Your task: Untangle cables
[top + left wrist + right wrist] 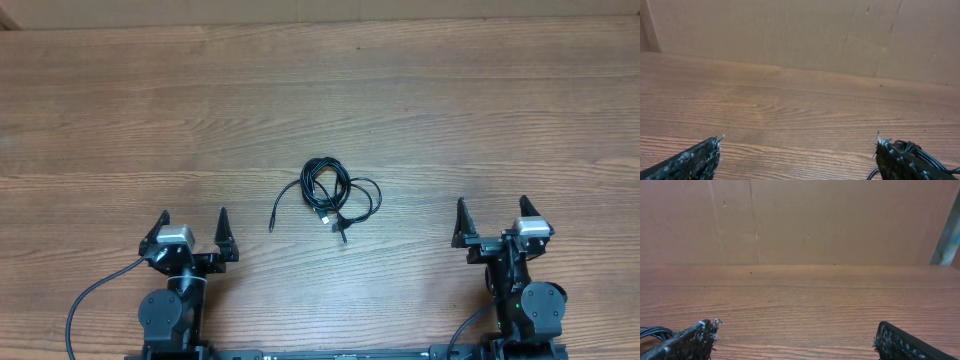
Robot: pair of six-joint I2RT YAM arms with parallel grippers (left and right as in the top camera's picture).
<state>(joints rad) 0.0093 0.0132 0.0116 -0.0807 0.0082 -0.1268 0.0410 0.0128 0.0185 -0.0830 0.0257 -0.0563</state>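
Black cables (328, 196) lie bundled in loose loops at mid surface (150, 100). Spread wide and gripping nothing: left end effector (192, 214), right end effector (491, 202), both well apart from the bundle.

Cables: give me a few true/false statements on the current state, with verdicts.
1. The cables lie in one tangled bundle on the table. True.
2. The left gripper is shut on a cable. False: it is open and holds nothing.
3. The right gripper is open and clear of the cables. True.
4. The bundle touches the right gripper. False: it lies apart from both grippers, roughly midway between them.
5. One loose end trails out of the bundle towards the left gripper's side. True.
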